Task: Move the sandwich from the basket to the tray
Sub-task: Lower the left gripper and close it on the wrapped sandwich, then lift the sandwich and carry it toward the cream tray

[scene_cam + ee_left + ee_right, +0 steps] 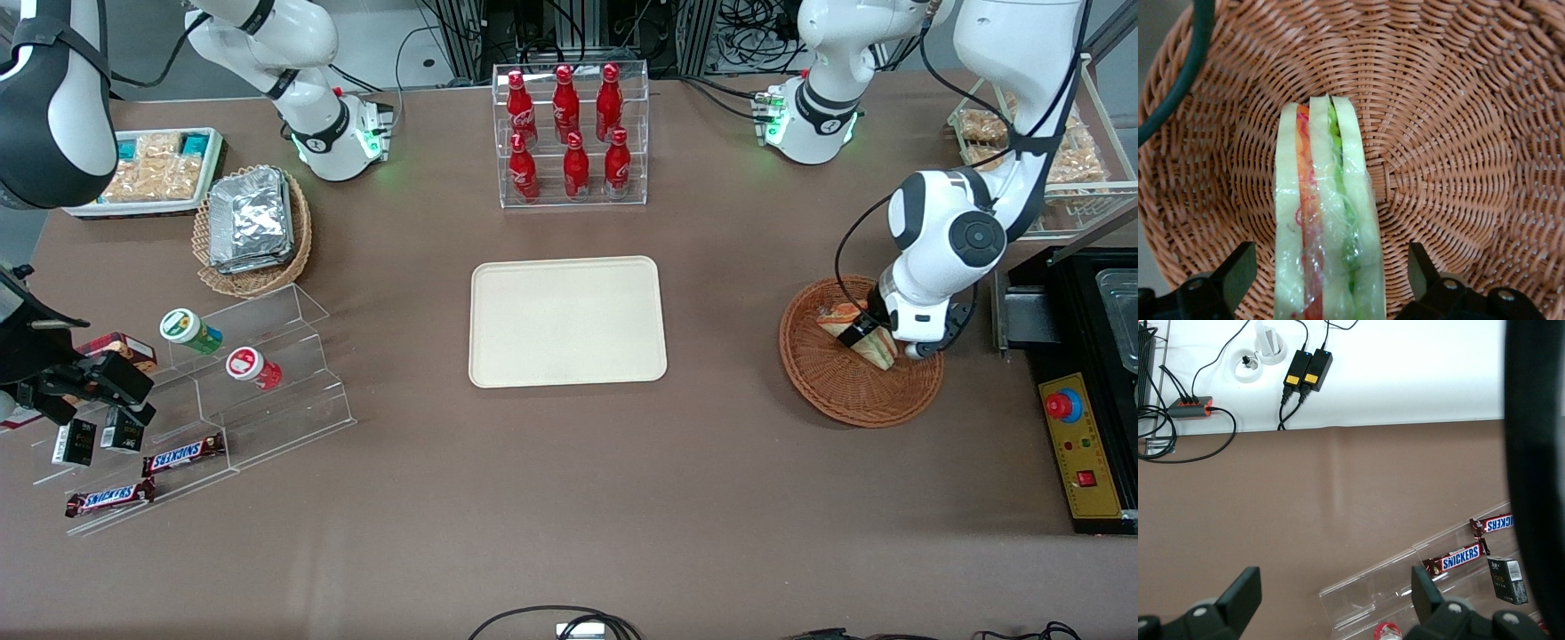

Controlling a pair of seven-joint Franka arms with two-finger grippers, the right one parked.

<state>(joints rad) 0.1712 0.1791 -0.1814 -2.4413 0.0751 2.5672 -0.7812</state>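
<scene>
Snickers bars (182, 454) lie nearest the front camera, well off toward the parked arm's end from the gripper (867, 342). Farther back, that gripper is down in the basket (831, 391), fingers (1238, 270) spread, one on each side of the sandwich (1328, 220) and not touching it. Sideways from it sits the tray (567, 322). Farthest, cola bottles (569, 129) fill a clear rack.

Readable text: the Snickers brand only.
"SNICKERS" stands on two candy bars (182, 455) (108, 499) at lower left of the front view, and on a bar (1461, 557) at lower right of the right wrist view.
</scene>
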